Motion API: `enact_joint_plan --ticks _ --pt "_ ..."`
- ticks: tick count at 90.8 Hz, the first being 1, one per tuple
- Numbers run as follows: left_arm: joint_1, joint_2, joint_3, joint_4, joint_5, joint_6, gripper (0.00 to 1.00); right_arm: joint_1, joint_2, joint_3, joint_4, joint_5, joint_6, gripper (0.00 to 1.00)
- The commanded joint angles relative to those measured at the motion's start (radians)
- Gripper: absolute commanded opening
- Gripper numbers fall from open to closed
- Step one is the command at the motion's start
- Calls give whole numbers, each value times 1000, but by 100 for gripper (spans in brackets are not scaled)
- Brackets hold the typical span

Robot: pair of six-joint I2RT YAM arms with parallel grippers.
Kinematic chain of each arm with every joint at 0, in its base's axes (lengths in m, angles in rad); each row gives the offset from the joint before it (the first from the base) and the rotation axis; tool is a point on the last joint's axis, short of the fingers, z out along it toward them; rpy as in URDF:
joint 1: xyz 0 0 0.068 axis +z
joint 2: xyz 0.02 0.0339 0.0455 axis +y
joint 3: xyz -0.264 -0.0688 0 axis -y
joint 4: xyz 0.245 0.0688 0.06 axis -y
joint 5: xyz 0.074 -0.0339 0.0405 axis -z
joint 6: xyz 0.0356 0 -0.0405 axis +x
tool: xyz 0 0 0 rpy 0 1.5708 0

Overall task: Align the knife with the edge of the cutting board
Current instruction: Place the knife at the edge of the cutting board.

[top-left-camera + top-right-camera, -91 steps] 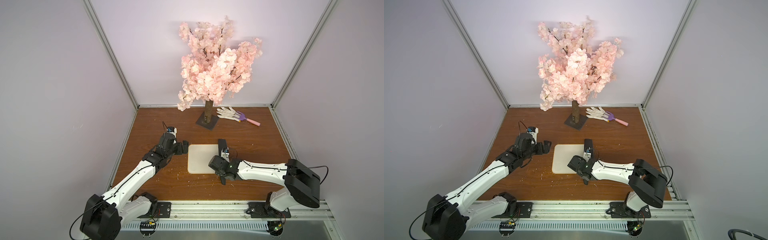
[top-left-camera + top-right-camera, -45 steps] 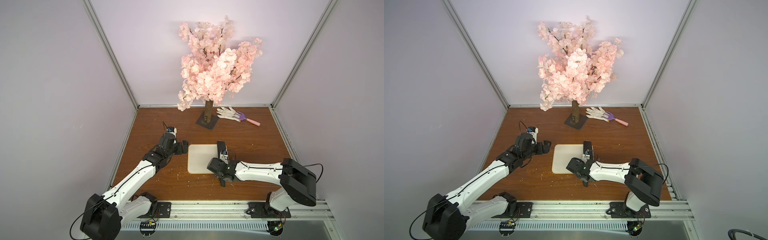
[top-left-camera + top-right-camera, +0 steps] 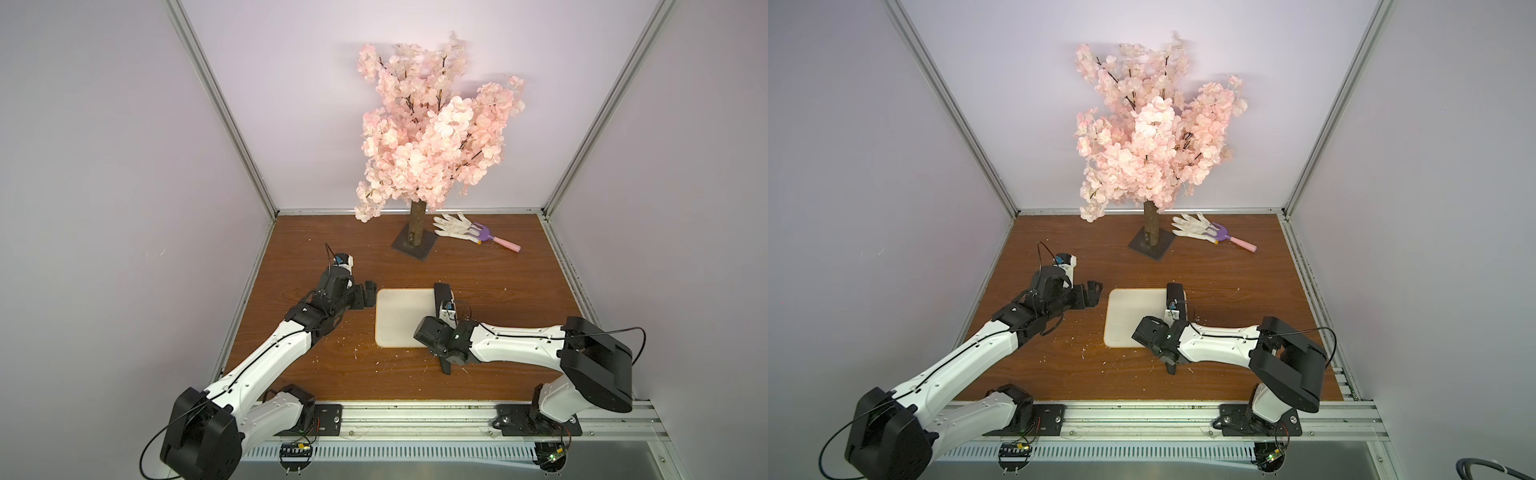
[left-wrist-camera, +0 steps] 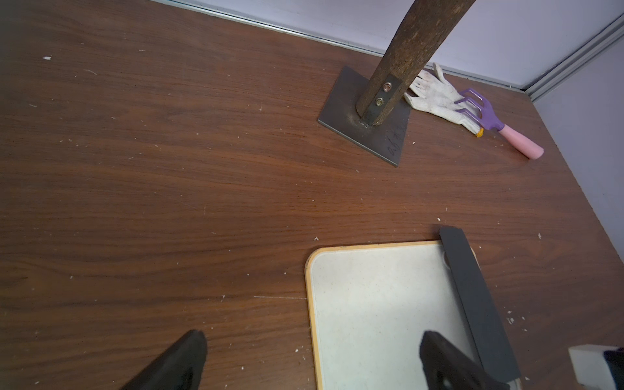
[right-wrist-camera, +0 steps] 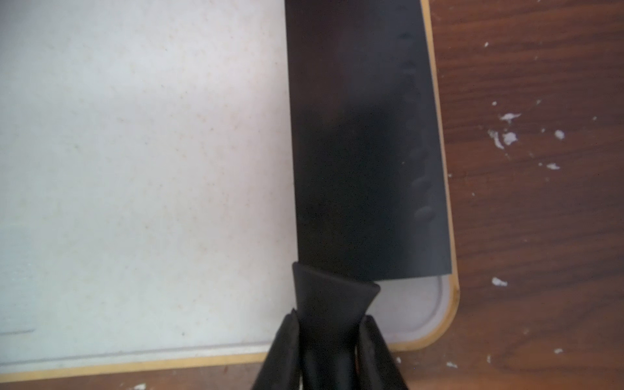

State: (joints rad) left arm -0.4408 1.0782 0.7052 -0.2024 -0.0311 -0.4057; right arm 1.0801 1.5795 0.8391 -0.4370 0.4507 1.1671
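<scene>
You see a cream-white flat board [image 4: 381,304] with a tan rim lying on the brown wooden desk [image 4: 152,169]. A long flat black knife [image 4: 472,297] lies along one edge of it, tip poking just past. Your left gripper [image 4: 312,337] is wide open, holding nothing. Near the desk's far edge a brown trunk [image 4: 405,57] stands on a dark square plate [image 4: 374,138], a white glove [image 4: 435,93] and purple-and-pink toy rake [image 4: 486,114] beside it.

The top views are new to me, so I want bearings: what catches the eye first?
A pink blossom tree towers at the back of the table. In front, the black knife lies along one edge of the cream cutting board, its handle clamped in the right hand. The left hand stands open beside the opposite edge.
</scene>
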Motion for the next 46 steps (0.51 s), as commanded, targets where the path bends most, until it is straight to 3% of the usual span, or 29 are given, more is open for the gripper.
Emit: enact_joint_plan --ticks 1,46 --pt "-12 0 26 -17 -15 15 100 4 2 16 -19 34 13 0" --pt "-12 4 25 -14 -16 18 100 -2 7 -6 -9 40 20 0"
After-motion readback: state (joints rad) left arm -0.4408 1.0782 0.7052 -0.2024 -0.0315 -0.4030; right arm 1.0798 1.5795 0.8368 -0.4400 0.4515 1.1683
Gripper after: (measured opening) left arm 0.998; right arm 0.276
